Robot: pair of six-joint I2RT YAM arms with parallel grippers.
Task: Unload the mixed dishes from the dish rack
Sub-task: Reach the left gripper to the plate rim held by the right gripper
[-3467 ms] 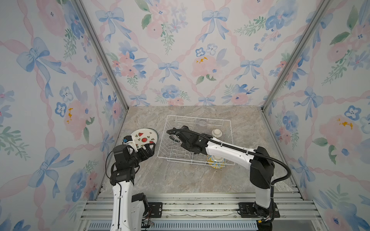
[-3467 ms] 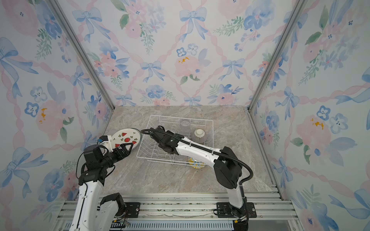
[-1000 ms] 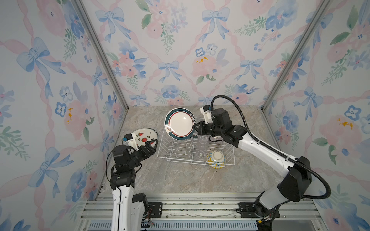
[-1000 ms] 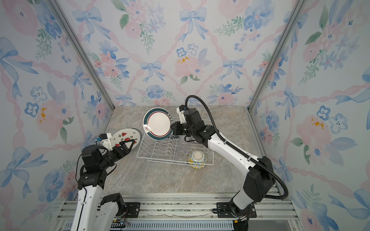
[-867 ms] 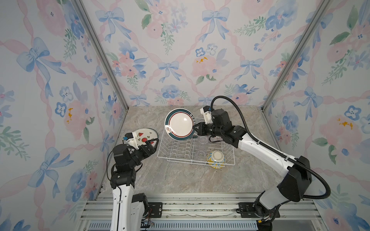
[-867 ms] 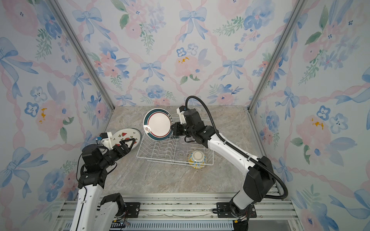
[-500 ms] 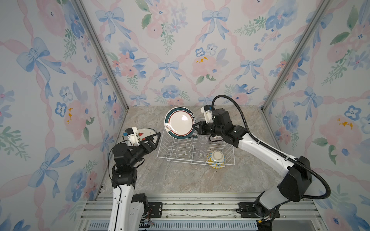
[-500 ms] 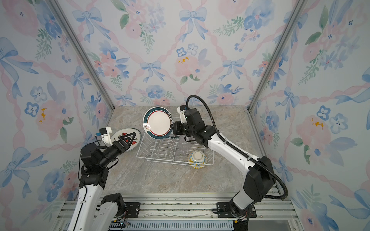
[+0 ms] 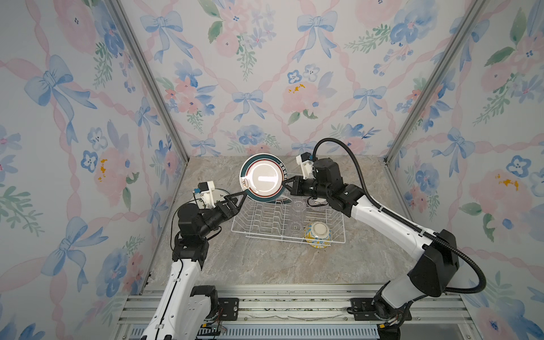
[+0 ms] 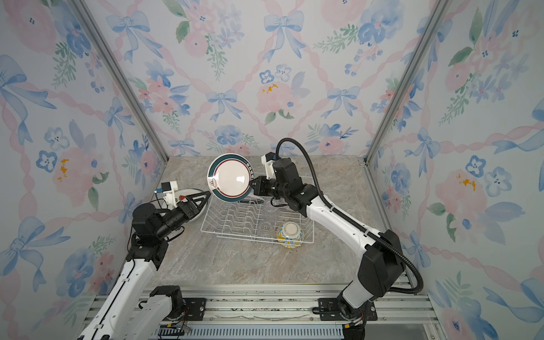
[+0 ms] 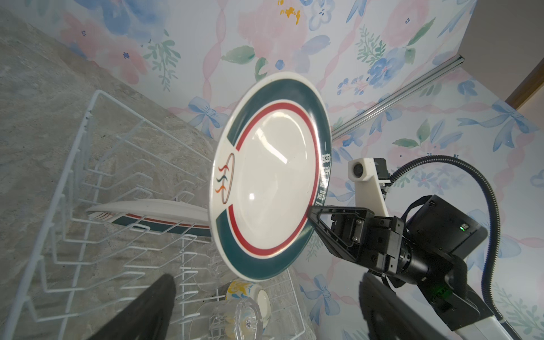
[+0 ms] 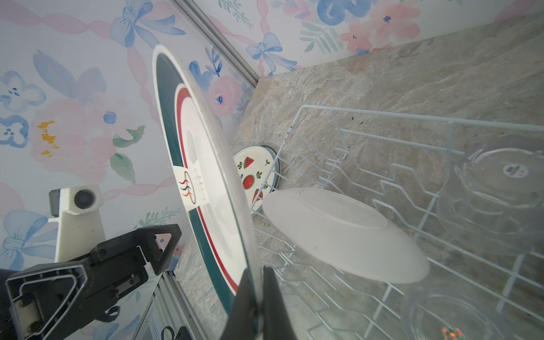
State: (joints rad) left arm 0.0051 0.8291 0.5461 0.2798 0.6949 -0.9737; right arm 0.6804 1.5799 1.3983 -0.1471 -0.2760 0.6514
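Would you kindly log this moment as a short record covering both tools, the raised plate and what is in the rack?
right tool: shut on the teal-rim plate, at its edge
left tool: open, empty, close to that plate's opposite edge
teal-rim plate: upright in the air, above the rack
in rack: second plate tilted across the dividers, two glass cups, bowl
on table: watermelon plate, outside the rack

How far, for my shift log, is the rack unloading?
Done: the watermelon plate lies beside the dish rack. In hand: the right gripper pinches a teal-rimmed plate on edge above it; the open left gripper is near the opposite rim. Still racked: another plate, two glass cups, the yellow-blue bowl.
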